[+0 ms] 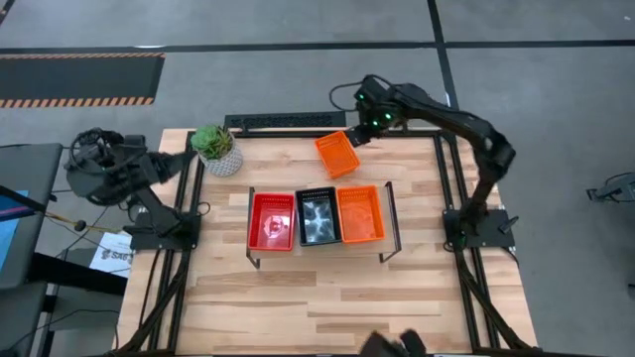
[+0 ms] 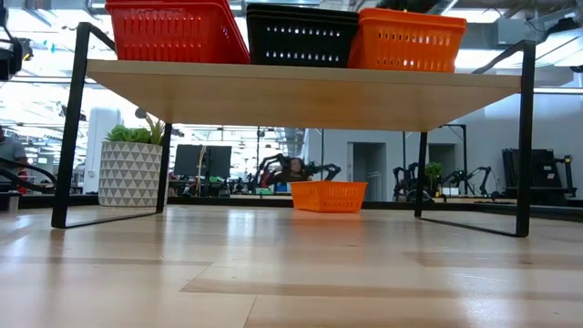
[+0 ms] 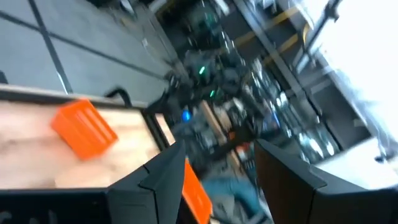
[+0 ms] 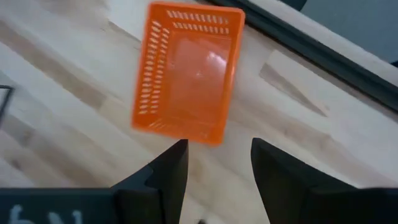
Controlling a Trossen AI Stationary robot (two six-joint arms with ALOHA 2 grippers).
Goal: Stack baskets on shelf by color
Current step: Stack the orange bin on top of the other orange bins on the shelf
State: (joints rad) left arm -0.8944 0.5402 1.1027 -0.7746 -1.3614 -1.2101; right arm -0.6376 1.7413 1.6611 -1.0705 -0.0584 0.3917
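A loose orange basket [image 1: 337,154] rests flat on its bottom on the table near the far edge; it also shows in the low view [image 2: 329,195] and the right wrist view [image 4: 186,74]. My right gripper [image 4: 214,168] hovers open just off the basket's right side, touching nothing. On the shelf [image 1: 389,226] stand red [image 1: 270,220], black [image 1: 317,218] and orange [image 1: 359,214] baskets side by side; how many are stacked in each pile I cannot tell. My left gripper [image 3: 217,180] is open, held back at the table's left edge [image 1: 184,164].
A white pot with a green plant [image 1: 218,151] stands at the far left of the table, left of the loose basket. A black strip [image 1: 283,121] runs along the far edge. Bare wood lies in front of the shelf [image 1: 327,297].
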